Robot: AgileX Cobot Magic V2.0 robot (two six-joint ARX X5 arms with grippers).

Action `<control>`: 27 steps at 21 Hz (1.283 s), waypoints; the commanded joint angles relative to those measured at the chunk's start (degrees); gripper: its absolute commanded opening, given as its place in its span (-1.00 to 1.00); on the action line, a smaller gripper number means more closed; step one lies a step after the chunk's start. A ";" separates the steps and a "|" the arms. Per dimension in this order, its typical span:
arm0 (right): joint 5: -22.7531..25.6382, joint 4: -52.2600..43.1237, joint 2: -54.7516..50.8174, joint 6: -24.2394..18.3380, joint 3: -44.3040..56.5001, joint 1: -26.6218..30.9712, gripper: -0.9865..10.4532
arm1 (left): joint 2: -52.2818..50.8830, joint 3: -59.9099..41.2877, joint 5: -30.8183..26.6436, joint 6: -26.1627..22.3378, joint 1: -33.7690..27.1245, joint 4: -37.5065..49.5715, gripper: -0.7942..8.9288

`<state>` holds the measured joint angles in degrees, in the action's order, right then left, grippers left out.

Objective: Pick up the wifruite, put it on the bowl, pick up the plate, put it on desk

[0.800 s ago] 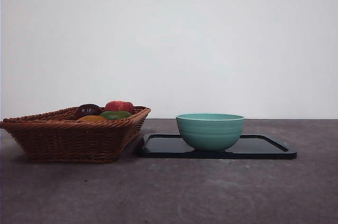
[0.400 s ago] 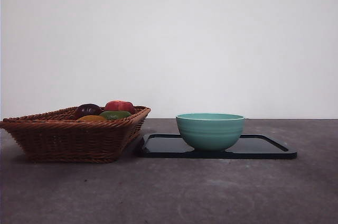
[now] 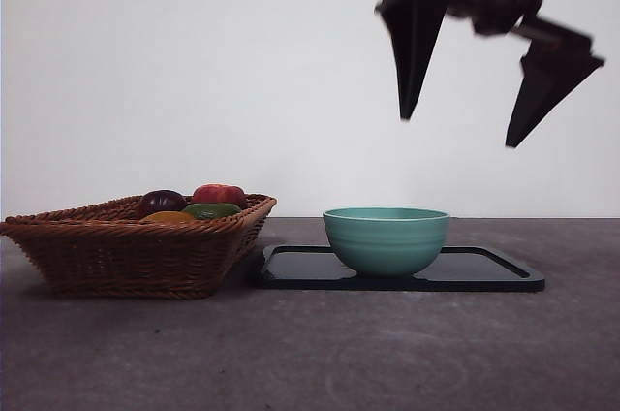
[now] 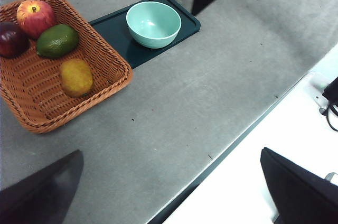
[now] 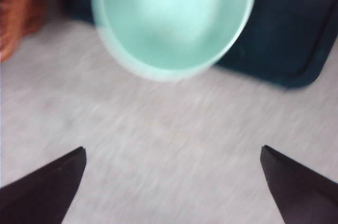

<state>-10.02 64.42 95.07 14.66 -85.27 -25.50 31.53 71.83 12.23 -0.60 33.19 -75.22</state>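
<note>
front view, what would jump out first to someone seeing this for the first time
The right gripper hangs dark and blurred high above the bowl, jaws spread wide. Below it the mint-teal bowl stands empty on a black tray. Beside the tray, a wicker basket holds the wifruite with a red apple, a green fruit and a dark purple fruit.

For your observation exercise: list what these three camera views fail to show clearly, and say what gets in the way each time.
- Front view: the wifruite shows only as a sliver; the basket wall hides the rest.
- Front view: the bowl interior is hidden by the low camera angle.
- Right wrist view: motion blur smears the bowl and tray.
- Front view: the right gripper is blurred and cut off by the top edge.
</note>
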 commanded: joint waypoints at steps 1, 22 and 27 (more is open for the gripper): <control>1.49 0.11 6.80 -3.28 -6.16 1.29 0.18 | 0.22 0.63 0.28 -0.70 0.37 0.44 0.32; 1.01 -4.79 25.57 -6.54 -16.79 5.16 -0.57 | 0.22 0.63 0.28 -0.70 0.37 0.17 0.32; 0.90 -3.96 25.57 -7.10 -16.79 5.16 -0.82 | 0.22 0.63 0.28 -0.70 0.37 0.22 0.32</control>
<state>-9.02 60.60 119.20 8.29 -100.71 -20.18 31.53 71.83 12.25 -0.60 33.19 -75.40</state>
